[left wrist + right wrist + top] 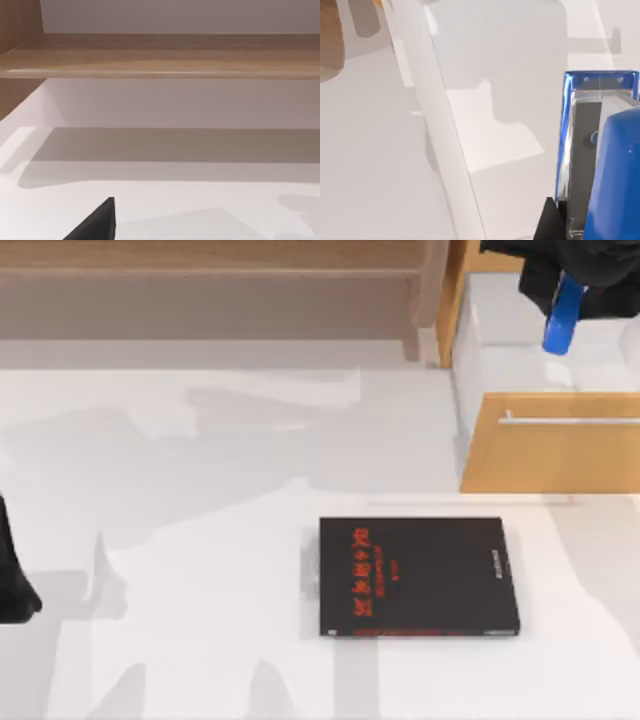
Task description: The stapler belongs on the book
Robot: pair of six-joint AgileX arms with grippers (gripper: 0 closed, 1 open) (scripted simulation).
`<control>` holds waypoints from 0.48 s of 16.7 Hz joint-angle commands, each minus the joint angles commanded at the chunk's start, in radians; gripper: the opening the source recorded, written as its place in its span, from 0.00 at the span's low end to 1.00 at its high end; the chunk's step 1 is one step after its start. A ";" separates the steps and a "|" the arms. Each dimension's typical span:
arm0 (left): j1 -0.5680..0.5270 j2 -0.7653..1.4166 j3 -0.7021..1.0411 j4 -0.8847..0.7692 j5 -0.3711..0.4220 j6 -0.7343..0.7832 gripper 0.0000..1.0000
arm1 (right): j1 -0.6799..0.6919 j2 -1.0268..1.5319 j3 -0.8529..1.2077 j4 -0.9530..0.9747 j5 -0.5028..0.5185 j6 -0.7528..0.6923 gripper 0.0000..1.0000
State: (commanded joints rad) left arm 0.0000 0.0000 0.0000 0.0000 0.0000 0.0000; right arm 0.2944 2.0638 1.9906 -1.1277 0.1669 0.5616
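While the stapler (563,317) is hanging from the right gripper (572,288) above the open white drawer (560,365) at the table's far right, the book (418,576) is lying bare on the table, well apart from it. The fingers are clamping the stapler, so pickup looks done; carrying it over and setting it down is what I judge remains. The left arm (14,575) is sitting parked at the left edge.

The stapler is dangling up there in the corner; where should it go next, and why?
Probably toward the book. The right hand holds the stapler above the open drawer at the table's far right, while the book lies nearer the front with its cover bare.
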 joint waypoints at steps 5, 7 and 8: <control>0.000 0.000 0.000 0.000 0.000 0.000 1.00 | 0.189 -0.115 -0.149 0.005 -0.008 0.074 0.00; 0.000 0.000 0.000 0.000 0.000 0.000 1.00 | 0.260 -0.131 -0.224 0.021 -0.025 0.097 0.00; 0.000 0.000 0.000 0.000 0.000 0.000 1.00 | 0.291 -0.132 -0.262 0.033 -0.034 0.108 0.00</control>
State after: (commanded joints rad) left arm 0.0000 0.0000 0.0000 0.0000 0.0000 0.0000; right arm 0.5858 1.9319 1.7284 -1.0945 0.1325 0.6694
